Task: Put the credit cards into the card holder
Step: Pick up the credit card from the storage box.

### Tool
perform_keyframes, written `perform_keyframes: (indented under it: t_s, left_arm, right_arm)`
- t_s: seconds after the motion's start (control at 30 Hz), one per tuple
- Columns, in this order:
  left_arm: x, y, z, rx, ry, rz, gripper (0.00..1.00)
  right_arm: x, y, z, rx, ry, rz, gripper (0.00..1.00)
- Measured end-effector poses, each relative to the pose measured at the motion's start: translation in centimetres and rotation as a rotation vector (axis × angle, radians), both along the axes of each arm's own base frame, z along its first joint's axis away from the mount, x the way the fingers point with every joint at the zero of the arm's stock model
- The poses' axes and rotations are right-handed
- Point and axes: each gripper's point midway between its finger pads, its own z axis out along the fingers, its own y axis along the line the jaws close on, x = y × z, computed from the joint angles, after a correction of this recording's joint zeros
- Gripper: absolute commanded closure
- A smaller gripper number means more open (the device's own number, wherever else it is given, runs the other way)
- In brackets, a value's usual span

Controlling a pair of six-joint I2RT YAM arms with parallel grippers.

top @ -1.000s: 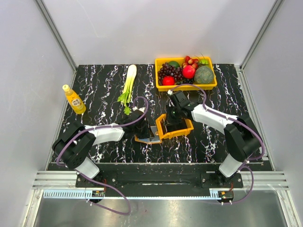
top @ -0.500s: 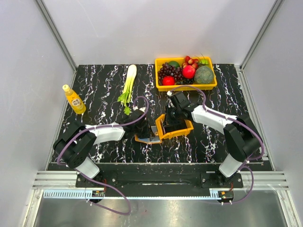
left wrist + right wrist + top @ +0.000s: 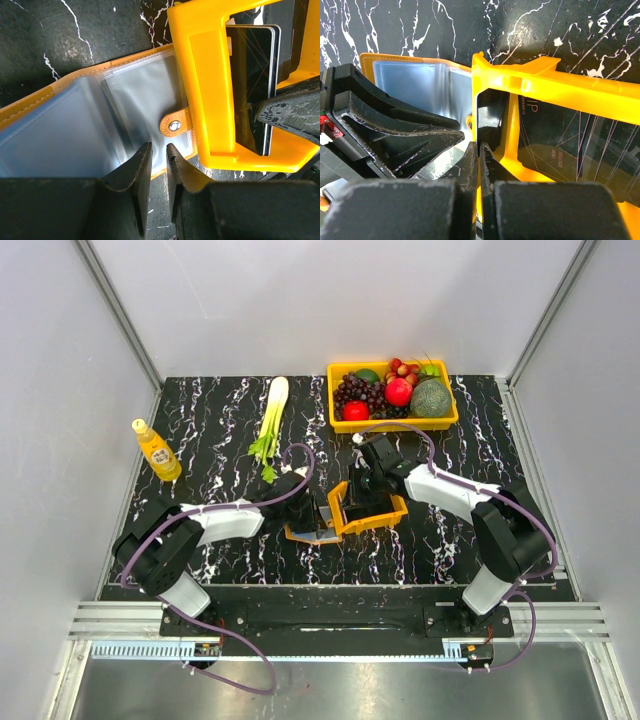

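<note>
Held over the near edge of the open card holder point(image 3: 60, 125), the left gripper point(image 3: 157, 150) is keeping its jaws clenched to a narrow slit above the holder's clear plastic sleeves. The card holder is lying spread open on the black marbled table point(image 3: 220, 410), near the middle of its near half. Its orange border is facing up and its snap strap point(image 3: 174, 125) is pointing left. An orange tray point(image 3: 200, 80) is sitting just right of the holder, and in the left wrist view its left wall is overlapping the holder's right edge.

The credit cards point(image 3: 250, 85) are lying stacked inside that tray, looking dark-faced with a pale rim; how many there are I cannot tell. The right gripper point(image 3: 479, 150) is reaching down at the tray's left wall with its fingertips pressed together. Nothing is showing between them, and they are touching the edge of a card.

A yellow fruit basket point(image 3: 400, 424) is standing at the far edge of the table, holding grapes, apples and a melon. A celery stalk point(image 3: 272, 415) is lying a little left of centre. A yellow bottle point(image 3: 157, 452) is standing upright at the left edge, well apart from both arms.
</note>
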Motion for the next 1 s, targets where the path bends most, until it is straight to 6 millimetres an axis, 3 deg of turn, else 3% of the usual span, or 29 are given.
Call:
perform_keyframes:
  t_s: [0.4,0.6,1.0]
  left_arm:
    - [-0.02,-0.01,0.0,-0.001,0.001,-0.001,0.78]
    - [-0.04,-0.04,-0.03,-0.002,0.002,-0.002,0.78]
    - [-0.04,-0.17,0.0,-0.004,0.005,-0.006,0.78]
  right_arm:
    - [-0.08,0.16,0.14,0.058,0.026,0.001,0.92]
    - [-0.19,0.45,0.27,0.082,0.033,0.006,0.97]
    - [-0.13,0.48,0.36,0.116,0.045,0.004,0.93]
